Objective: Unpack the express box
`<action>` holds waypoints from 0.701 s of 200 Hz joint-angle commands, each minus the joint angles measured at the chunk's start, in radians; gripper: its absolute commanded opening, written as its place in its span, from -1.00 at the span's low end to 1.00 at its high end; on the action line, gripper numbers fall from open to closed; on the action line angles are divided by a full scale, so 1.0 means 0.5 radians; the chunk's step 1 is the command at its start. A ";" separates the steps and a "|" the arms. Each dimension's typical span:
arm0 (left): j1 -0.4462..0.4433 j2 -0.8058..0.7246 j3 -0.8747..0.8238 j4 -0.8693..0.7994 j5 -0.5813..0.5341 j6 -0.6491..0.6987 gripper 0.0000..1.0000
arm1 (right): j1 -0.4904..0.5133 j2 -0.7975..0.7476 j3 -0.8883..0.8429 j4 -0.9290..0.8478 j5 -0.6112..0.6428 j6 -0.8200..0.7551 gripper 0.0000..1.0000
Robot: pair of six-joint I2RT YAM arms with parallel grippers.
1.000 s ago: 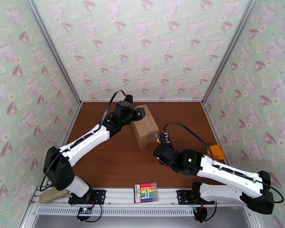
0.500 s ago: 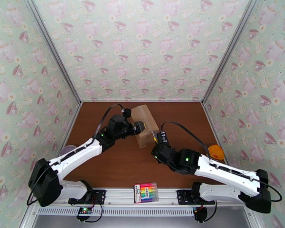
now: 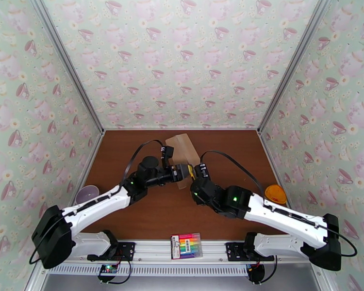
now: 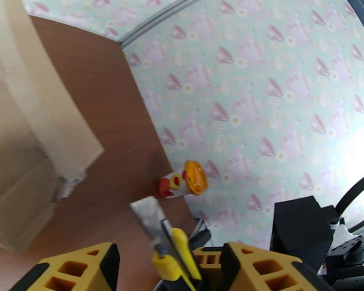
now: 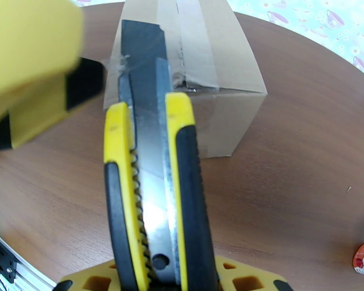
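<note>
The express box (image 3: 182,147) is a tan carton with a taped seam, lying at the middle back of the table. It also fills the left side of the left wrist view (image 4: 26,141), and its near end faces the right wrist camera (image 5: 206,59). My right gripper (image 3: 195,173) (image 5: 157,276) is shut on a yellow-and-black utility knife (image 5: 153,156), blade out and pointing at the box's near end. My left gripper (image 3: 184,171) (image 4: 167,254) is open just in front of the box. The knife (image 4: 170,248) passes between its fingers, close to one and apart from the other.
An orange-lidded bottle (image 3: 275,194) (image 4: 182,180) lies at the right wall. A purple cup (image 3: 86,194) sits near the left wall. A pack of rainbow markers (image 3: 187,246) lies on the front rail. Bare brown table (image 3: 153,214) stretches in front of the box.
My left gripper has come off the box's top and dropped toward the near side, meeting the knife. The right gripper has moved left and closer to the box. The box is in about the same place.
</note>
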 commanded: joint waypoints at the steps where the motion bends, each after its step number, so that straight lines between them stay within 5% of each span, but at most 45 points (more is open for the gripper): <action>1: -0.021 0.070 -0.005 0.167 0.081 -0.060 0.19 | -0.016 0.009 0.068 0.050 -0.037 -0.039 -1.00; 140: -0.077 0.271 0.034 0.402 0.164 -0.198 -0.14 | -0.054 -0.044 0.055 0.103 -0.037 -0.057 -1.00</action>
